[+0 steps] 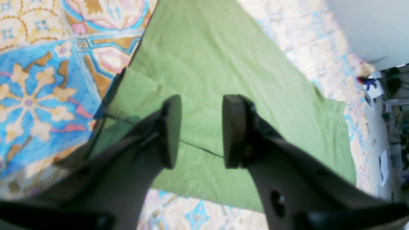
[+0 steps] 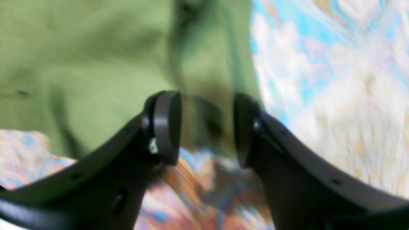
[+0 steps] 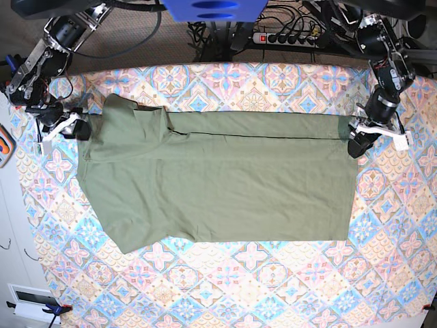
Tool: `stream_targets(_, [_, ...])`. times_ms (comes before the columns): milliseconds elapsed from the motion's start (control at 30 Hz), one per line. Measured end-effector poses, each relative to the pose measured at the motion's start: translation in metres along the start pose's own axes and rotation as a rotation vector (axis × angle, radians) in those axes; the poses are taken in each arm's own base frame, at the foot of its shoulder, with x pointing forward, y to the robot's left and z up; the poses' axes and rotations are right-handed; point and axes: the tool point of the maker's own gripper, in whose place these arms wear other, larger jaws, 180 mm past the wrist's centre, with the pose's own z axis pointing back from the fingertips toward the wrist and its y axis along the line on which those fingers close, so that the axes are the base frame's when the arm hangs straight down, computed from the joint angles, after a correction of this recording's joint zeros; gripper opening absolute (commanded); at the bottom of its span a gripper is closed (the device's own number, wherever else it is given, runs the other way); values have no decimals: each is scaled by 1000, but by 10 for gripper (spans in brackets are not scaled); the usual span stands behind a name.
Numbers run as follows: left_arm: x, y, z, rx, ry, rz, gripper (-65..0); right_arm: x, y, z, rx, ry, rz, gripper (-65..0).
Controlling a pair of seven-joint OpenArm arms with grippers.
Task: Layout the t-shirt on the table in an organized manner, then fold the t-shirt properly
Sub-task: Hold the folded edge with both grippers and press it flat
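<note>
The olive-green t-shirt [image 3: 218, 184] lies flat across the patterned table [image 3: 273, 287], its far long side folded over along a straight dark line. My left gripper [image 3: 356, 141] hovers at the shirt's far right corner. In the left wrist view its jaws [image 1: 199, 131] stand apart above the cloth [image 1: 207, 57] with nothing between them. My right gripper [image 3: 80, 128] sits at the shirt's far left corner by the sleeve. In the right wrist view it [image 2: 207, 127] is open over the shirt's edge [image 2: 96, 64], where cloth meets table [image 2: 335, 80].
A power strip [image 3: 287, 37] and cables lie behind the table's far edge. A white box [image 3: 31, 297] sits off the table's near left corner, and an orange object [image 3: 3, 150] shows at the left border. Patterned table surface surrounds the shirt.
</note>
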Motion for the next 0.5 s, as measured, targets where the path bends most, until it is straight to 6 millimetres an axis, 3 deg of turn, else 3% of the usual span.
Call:
stream_targets(67, [-6,-4,11,-17,12,2,-408,-1,4,7,16,-23,5,-386])
stream_targets(200, [-6,7,35,8,0,31,-408,-37,-1,18,-13,75,2,-387])
stream_targets(333, [-7,17,45,29,-1,48,-408,-24,5,21,3,17,20,-387])
stream_targets(400, [-3,24,49,52,-17,50,-408,-30,3,24,-2,26,9,-387])
stream_targets(500, [-14,35,49,72,16,77,-407,-44,-8,31,-43,69,-5,-386])
